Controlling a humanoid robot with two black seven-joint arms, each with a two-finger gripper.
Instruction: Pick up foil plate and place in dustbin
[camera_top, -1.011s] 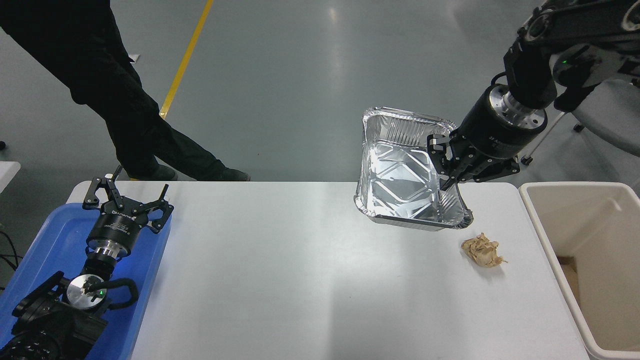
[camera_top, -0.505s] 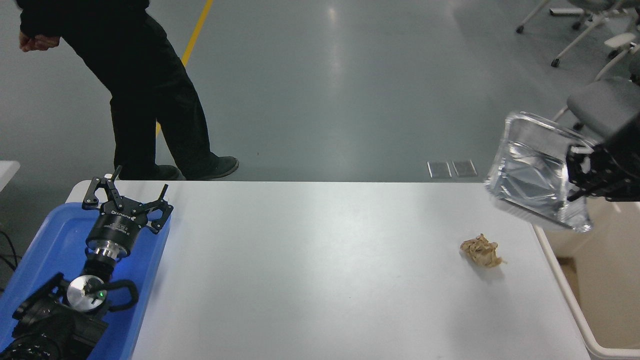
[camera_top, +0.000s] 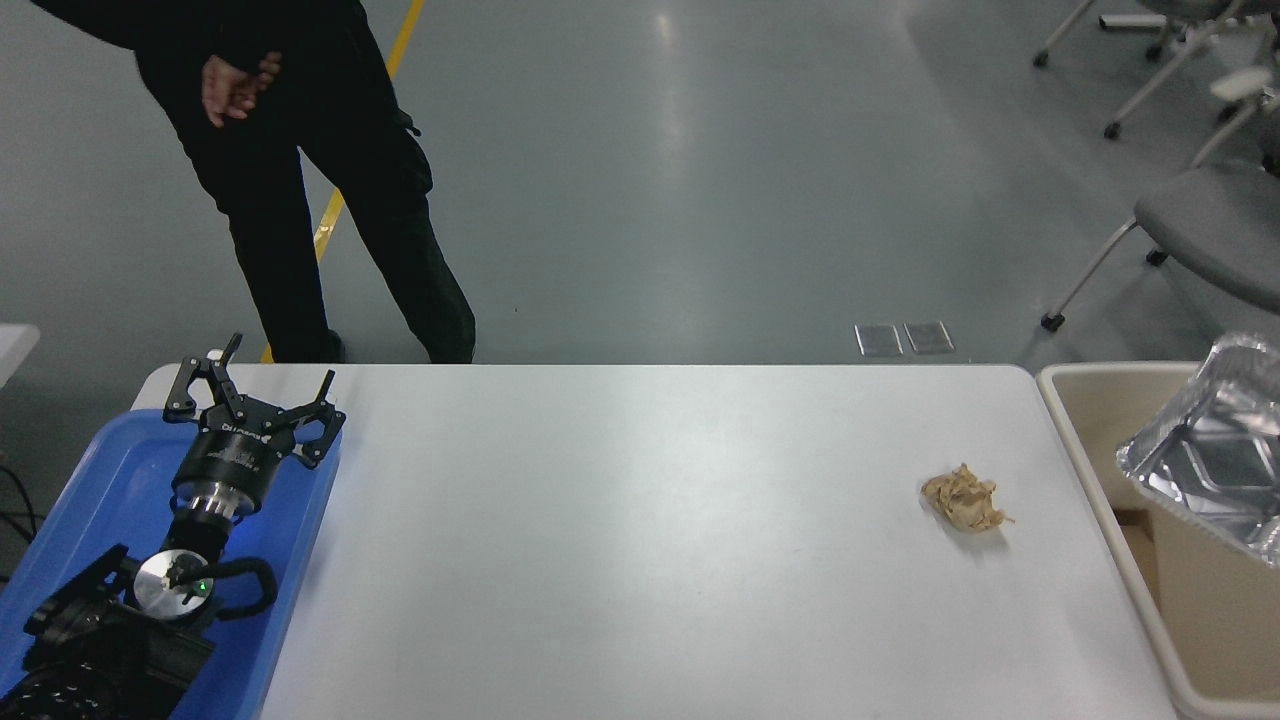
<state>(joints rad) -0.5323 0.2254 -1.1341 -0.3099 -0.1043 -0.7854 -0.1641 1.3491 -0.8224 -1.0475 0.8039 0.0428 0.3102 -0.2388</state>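
Note:
The shiny foil plate (camera_top: 1215, 455) shows at the right edge, tilted, within the outline of the cream-beige dustbin (camera_top: 1092, 400), which stands off the table's right end. Part of the plate is cut off by the picture's edge. Whether it is held or falling cannot be told. My right gripper is out of view. My left gripper (camera_top: 255, 395) is parked at the lower left over the blue tray, its fingers spread open and empty.
A crumpled brown paper ball (camera_top: 964, 500) lies on the white table (camera_top: 640, 540) near its right end. A blue tray (camera_top: 90, 520) sits at the left under my left arm. A person in black (camera_top: 300, 150) stands beyond the far left edge. Office chairs (camera_top: 1190, 215) stand at the back right.
The foil plate has moved right and down, from above the table's right edge into the dustbin's outline. My right gripper has left the picture. The person has shifted stance.

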